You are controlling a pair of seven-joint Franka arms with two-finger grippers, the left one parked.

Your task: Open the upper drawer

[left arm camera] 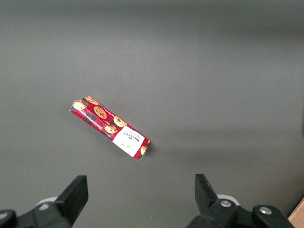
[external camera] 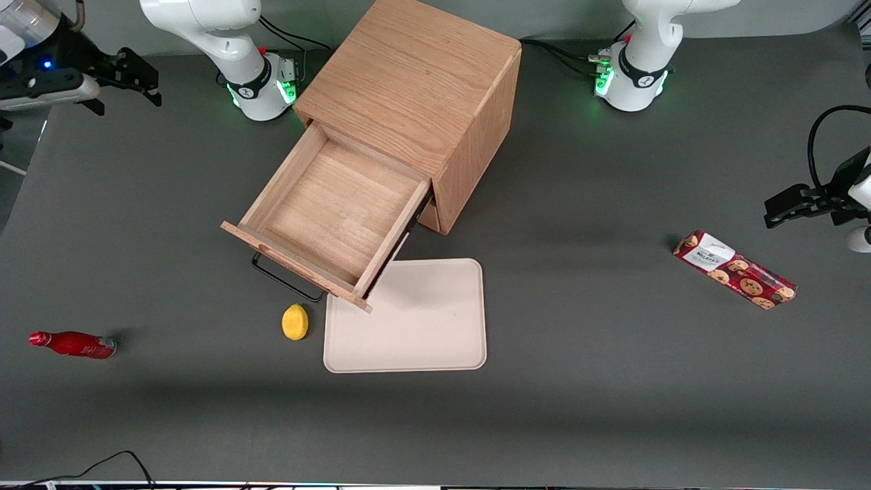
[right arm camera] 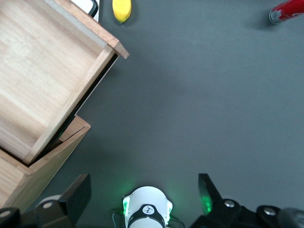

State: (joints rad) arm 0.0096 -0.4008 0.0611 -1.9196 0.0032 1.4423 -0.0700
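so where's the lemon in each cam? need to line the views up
Front view: the lemon lies on the table, nearer the camera than the pulled-out upper drawer, beside the beige tray.
Right wrist view: lemon just past the upper drawer's front panel; the open gripper hangs high, away from the drawer.
Left wrist view: not in it; only the cookie pack.
Shared landmark: the red bottle.

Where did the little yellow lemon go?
In the front view the lemon lies on the table beside the beige tray, just in front of the pulled-out upper drawer; the open gripper is up by the working arm's end.
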